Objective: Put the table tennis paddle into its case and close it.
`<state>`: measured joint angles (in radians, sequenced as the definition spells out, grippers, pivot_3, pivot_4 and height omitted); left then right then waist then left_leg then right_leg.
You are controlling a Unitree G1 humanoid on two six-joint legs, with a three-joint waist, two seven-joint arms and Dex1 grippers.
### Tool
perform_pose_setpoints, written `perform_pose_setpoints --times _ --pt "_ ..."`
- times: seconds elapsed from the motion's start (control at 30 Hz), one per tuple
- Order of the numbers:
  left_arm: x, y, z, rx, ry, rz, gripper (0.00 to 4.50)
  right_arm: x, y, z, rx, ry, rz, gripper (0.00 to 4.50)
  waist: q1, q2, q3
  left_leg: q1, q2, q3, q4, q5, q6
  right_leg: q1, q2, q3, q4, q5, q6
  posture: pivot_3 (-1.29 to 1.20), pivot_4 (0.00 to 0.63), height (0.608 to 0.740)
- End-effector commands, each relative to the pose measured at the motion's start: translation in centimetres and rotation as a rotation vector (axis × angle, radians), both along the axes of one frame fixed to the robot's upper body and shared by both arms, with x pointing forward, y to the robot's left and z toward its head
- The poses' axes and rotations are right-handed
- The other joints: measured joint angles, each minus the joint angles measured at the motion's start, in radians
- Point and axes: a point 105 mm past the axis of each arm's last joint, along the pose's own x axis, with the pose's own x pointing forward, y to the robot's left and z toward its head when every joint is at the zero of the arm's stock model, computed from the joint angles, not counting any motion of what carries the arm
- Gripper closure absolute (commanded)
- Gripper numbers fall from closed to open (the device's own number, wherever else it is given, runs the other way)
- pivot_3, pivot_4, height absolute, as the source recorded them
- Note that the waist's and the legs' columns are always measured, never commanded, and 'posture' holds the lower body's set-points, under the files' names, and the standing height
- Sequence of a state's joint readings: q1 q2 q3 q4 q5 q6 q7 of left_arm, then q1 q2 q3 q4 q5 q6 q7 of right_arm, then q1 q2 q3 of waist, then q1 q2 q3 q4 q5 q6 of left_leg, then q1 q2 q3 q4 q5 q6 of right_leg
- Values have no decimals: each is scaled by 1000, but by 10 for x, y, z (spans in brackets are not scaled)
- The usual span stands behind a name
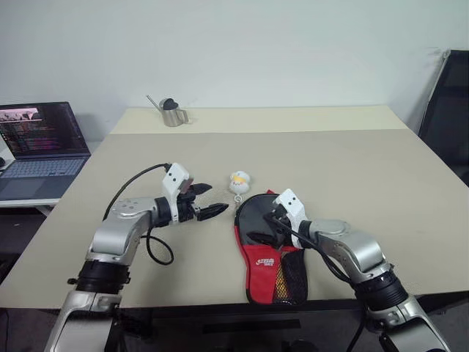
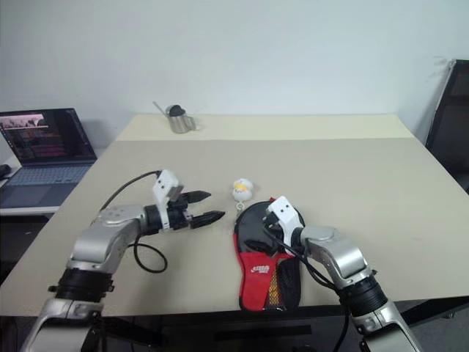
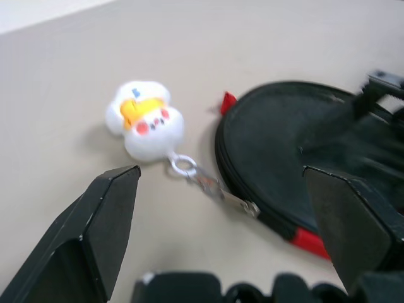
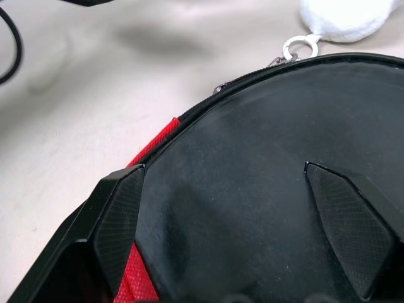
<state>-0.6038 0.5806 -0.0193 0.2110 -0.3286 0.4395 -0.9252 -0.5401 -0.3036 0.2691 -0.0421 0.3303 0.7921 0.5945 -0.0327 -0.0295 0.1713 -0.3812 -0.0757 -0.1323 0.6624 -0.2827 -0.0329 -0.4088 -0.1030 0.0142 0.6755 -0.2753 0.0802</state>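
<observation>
Case (image 1: 267, 246): one, on table (image 1: 352, 169); one charm (image 1: 239, 181); both hands, left (image 1: 208, 201), right (image 1: 265, 228), released.

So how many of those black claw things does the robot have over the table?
2. The left gripper hovers open beside the ball charm; the right gripper is open over the case.

An office or lab room: a wide beige table (image 1: 352, 169) against a plain white wall, an open laptop (image 1: 40, 150) showing code, a black chair (image 1: 448, 110).
</observation>
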Motion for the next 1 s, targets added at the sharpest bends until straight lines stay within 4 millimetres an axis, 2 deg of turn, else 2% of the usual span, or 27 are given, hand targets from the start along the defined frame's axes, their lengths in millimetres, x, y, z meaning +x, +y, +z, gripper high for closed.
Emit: perform_pose_setpoints --times 0.03,0.27,0.53,0.77,1.0 --pt "14 -6 13 22 -80 16 0 7 -6 -1 -15 -32 -63 83 0 0 0 0 0 0 0 0 0 0 0 0 0 0 0 0 150 740" --pt "44 -26 15 9 -97 67 0 10 -15 1 -16 -58 -99 83 1 0 0 0 -1 0 1 0 0 0 0 0 1 0 0 0 150 740" --pt "78 -38 0 29 -59 180 0 3 -15 -2 -33 -68 -93 83 0 -1 0 0 -1 0 0 0 0 0 0 0 0 0 0 0 150 740" --pt "87 -56 -16 26 21 223 0 3 -17 -1 -24 -70 -121 83 1 -1 0 -1 -1 0 1 0 0 0 0 -1 1 0 0 0 150 740" --pt "87 -77 -25 52 56 208 0 2 -20 -1 -37 -88 -147 83 0 -1 0 -1 -2 1 1 0 0 -1 0 -1 1 0 0 0 150 740"
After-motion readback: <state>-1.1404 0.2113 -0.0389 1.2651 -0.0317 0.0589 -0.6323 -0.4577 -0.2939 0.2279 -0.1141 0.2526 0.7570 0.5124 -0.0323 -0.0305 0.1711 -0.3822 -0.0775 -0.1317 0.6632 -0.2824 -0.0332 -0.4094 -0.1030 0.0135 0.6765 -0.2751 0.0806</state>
